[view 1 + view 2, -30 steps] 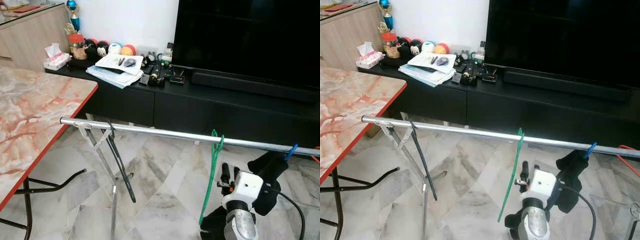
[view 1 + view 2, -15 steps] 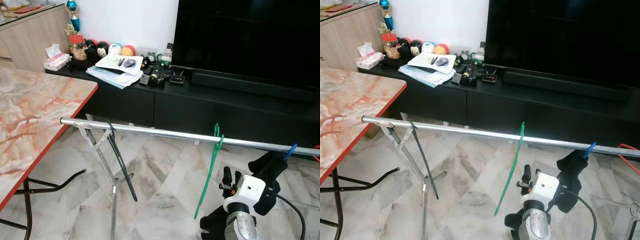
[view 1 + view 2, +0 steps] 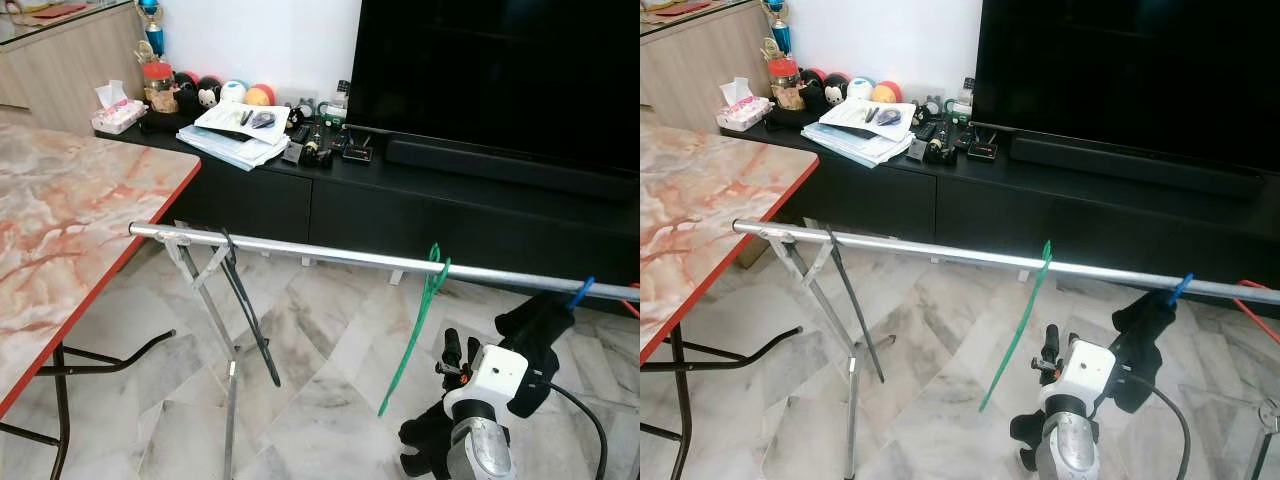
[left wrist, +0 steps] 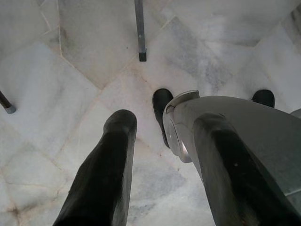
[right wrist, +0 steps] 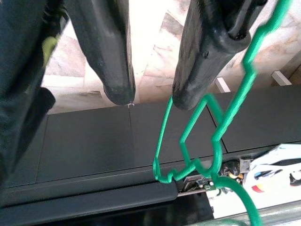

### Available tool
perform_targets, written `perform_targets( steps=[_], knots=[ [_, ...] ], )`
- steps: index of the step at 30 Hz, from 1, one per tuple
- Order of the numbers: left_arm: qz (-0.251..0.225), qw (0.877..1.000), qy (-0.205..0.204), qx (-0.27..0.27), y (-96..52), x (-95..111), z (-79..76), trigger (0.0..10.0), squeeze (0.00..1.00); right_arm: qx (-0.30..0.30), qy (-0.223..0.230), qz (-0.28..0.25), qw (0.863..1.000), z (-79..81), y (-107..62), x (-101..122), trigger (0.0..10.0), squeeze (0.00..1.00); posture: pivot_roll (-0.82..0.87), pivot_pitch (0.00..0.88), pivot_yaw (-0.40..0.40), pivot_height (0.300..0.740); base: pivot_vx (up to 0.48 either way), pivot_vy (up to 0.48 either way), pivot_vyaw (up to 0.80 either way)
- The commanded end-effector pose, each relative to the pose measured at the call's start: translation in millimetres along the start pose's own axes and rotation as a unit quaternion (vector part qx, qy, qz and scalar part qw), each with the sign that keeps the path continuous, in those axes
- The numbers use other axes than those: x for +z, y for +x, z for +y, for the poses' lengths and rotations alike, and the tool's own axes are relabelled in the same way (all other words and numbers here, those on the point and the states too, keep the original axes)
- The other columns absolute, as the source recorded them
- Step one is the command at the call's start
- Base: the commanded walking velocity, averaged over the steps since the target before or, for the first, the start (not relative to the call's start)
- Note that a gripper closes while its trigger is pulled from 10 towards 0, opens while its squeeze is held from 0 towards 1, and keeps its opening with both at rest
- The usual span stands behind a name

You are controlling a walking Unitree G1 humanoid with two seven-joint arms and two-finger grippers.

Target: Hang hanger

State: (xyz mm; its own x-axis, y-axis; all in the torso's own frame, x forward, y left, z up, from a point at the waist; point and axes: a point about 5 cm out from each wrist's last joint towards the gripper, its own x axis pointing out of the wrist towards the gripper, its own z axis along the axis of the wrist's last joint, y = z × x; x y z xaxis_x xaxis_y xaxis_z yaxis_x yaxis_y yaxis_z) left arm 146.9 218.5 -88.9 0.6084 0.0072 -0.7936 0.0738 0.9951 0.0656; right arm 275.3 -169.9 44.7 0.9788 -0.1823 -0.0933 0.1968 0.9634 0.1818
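Marble floor tiles spread under a silver rail (image 3: 330, 256), and the green hanger (image 3: 424, 305) is already hooked on it, slanting just above and ahead of the right gripper (image 3: 453, 352). Its fingers (image 5: 115, 56) stand apart, holding nothing. Best to draw back low and slow, clear of the wire. The left gripper (image 4: 160, 160) hangs idle, spread.
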Motion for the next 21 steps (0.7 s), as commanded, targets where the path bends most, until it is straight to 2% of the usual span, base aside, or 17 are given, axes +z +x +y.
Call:
perform_targets(
  steps=[1,21],
  knots=[
    [0.013,1.000,0.007,-0.005,-2.1,-7.7,-1.2,10.0,0.00,-0.003,-0.003,0.004,1.000,-2.2,-0.9,-2.7,10.0,0.00,0.08,0.062,-0.028,0.740,-0.262,0.000,0.00],
    [0.013,1.000,0.006,-0.006,-1.9,-7.5,-2.0,10.0,0.00,0.000,-0.007,0.009,1.000,-2.5,-0.4,-4.9,10.0,0.00,0.08,0.063,-0.032,0.740,-0.262,0.000,0.00]
  ],
)
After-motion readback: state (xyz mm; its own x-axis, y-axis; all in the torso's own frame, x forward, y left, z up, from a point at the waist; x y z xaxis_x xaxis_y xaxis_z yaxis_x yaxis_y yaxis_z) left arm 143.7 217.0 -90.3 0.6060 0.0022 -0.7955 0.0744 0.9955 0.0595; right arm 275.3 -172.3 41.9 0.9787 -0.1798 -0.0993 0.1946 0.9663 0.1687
